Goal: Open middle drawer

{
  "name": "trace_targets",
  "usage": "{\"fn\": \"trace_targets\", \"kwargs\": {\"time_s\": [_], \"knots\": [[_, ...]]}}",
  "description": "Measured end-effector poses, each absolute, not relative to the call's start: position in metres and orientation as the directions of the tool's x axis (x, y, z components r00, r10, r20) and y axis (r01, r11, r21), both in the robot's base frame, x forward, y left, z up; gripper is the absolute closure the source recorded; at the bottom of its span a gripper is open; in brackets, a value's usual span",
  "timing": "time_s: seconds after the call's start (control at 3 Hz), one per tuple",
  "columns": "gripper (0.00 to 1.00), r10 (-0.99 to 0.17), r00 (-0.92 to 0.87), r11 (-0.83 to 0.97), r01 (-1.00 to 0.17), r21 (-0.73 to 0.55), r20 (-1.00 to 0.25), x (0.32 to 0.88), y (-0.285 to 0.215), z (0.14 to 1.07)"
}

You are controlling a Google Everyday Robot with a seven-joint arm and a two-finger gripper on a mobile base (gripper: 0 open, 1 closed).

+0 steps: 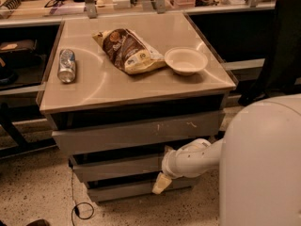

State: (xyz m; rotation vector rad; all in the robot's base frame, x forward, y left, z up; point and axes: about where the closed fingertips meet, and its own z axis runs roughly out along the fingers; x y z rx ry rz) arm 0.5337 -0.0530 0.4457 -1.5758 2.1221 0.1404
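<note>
Tan countertop [141, 86], speckled floor [33, 187] — hand [160, 183] low, just under middle drawer [117, 166].

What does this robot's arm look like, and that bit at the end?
The arm is smooth, white and rounded, with a bulging joint. Its hand is a small cream wedge low before the bottom drawer. No cables show on them.

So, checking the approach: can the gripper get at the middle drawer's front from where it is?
Probably yes. The gripper hangs close in front of and just below the middle drawer, and nothing stands between them.
</note>
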Motion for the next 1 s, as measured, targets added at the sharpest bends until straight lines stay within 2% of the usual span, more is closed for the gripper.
{"fn": "trace_targets", "kwargs": {"time_s": [0.33,1.0], "knots": [[0.00,-0.885,-0.219,0.313,-0.934,-0.176,-0.411,0.527,-0.052,0.421],[0.00,-0.904,-0.137,0.255,-0.934,-0.252,-0.406,0.553,-0.043,0.432]]}}
